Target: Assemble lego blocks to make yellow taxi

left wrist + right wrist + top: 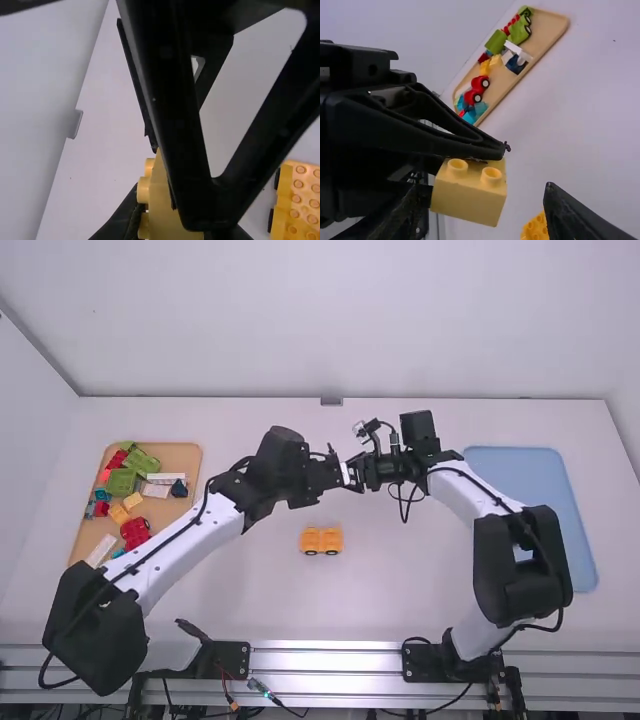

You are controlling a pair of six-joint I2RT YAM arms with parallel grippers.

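No readable words, labels, brands, numbers or signs are appearing.

Bright, soft light is filling the high view, faintly shadowing the table [240, 610]; the metal rail [325, 660] is gleaming at the bottom. Upper left in the left wrist view, the wall [40, 80] is looking dimmer.
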